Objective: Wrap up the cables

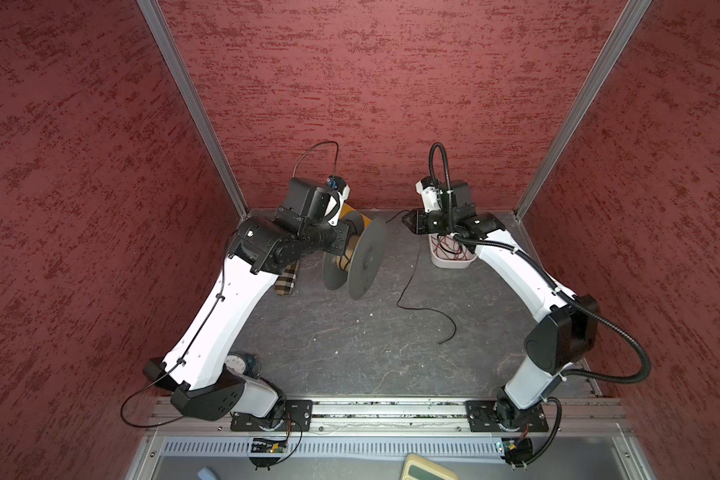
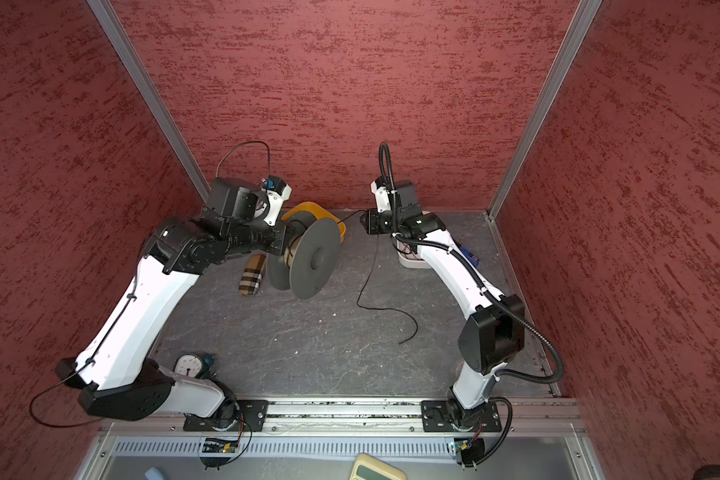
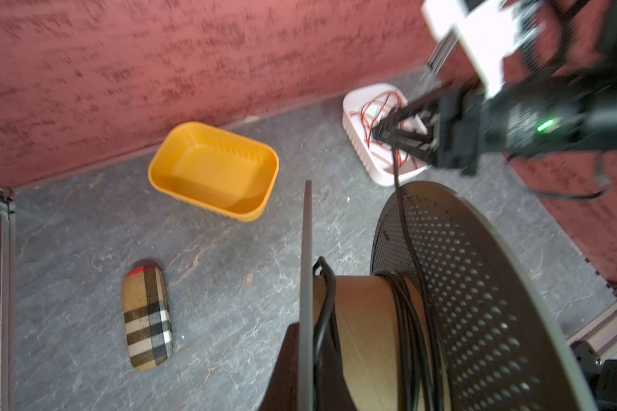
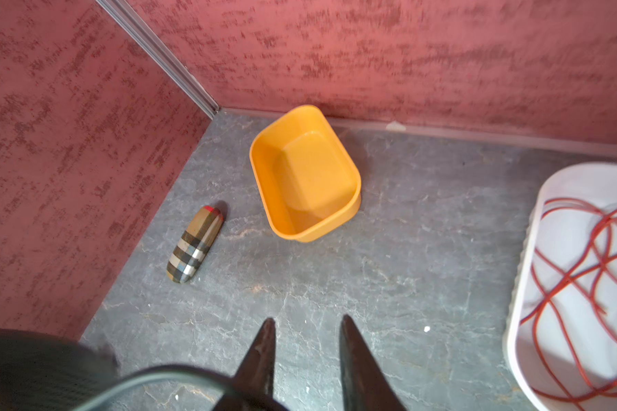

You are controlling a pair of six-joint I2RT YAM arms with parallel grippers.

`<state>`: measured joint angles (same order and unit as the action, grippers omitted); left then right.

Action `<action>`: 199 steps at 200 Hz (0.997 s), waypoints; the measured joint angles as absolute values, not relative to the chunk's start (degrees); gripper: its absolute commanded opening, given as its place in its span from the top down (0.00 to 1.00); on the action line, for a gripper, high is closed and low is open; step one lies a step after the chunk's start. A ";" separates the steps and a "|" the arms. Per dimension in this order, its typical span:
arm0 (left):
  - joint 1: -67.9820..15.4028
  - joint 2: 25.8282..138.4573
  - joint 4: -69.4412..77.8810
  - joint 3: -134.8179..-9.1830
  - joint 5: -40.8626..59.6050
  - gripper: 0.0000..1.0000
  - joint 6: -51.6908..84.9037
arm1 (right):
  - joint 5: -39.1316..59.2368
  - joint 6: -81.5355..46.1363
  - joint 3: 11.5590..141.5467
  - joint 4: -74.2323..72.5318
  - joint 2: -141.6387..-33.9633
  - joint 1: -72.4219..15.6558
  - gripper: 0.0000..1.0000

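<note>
Winding is partly done. The left gripper (image 3: 309, 359) is clamped on one rim of the spool (image 1: 366, 257) and holds it raised over the back left of the worktop (image 1: 350, 353). A few turns of the cable (image 1: 399, 303) sit on the core. The right gripper (image 4: 309, 320), near the back edge, has its jaws apart, with the cable passing beside one finger. The loose tail lies across the worktop's middle. The next move likely calls for closing on the cable farther along and leading a taut turn round the core.
</note>
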<state>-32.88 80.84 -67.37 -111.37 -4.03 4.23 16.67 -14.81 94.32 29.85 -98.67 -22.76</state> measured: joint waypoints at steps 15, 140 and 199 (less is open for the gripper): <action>-32.21 78.39 -65.56 -109.93 -3.92 1.00 4.69 | 17.50 -14.74 90.37 28.23 -98.59 -22.65 0.43; -27.66 75.02 -56.29 -105.97 4.14 1.00 9.17 | 23.20 -14.92 67.37 7.40 -79.90 -22.44 0.01; -27.66 74.70 -54.72 -109.01 5.58 1.00 9.17 | 14.57 -14.04 64.62 7.35 -78.54 -22.44 0.01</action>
